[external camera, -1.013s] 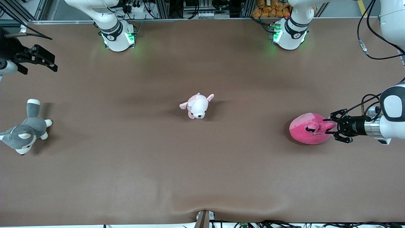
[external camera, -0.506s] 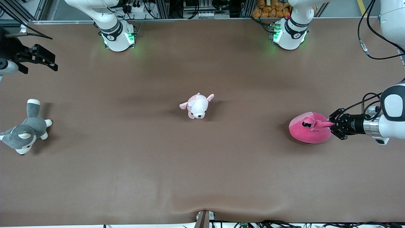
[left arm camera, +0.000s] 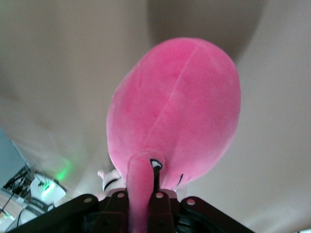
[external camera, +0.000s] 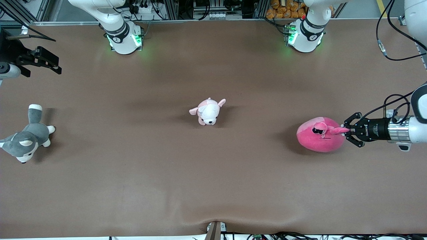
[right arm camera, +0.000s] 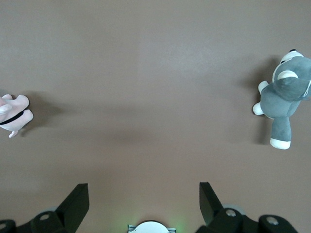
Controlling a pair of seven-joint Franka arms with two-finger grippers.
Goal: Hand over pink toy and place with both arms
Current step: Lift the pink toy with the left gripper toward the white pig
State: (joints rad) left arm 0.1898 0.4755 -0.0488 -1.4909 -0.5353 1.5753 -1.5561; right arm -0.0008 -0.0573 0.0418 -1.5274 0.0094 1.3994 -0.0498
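Note:
The pink toy (external camera: 317, 138) is a round hot-pink plush at the left arm's end of the table. My left gripper (external camera: 347, 132) is shut on one of its floppy ears (external camera: 337, 130) and holds it just off the table; its shadow lies offset toward the middle. In the left wrist view the toy (left arm camera: 180, 107) hangs from the gripper (left arm camera: 141, 198), with the ear pinched between the black fingers. My right gripper (external camera: 42, 62) is open and empty, and waits above the right arm's end of the table; it also shows in the right wrist view (right arm camera: 143, 204).
A pale pink-and-white puppy plush (external camera: 208, 111) lies at the table's middle and shows at the edge of the right wrist view (right arm camera: 12, 116). A grey-and-white husky plush (external camera: 26, 140) lies at the right arm's end, seen also in the right wrist view (right arm camera: 284, 94). Brown table (external camera: 213, 180).
My left gripper closed on the pink toy's ear, then rose a little and shifted toward the table's middle, taking the toy with it. The right arm has not moved.

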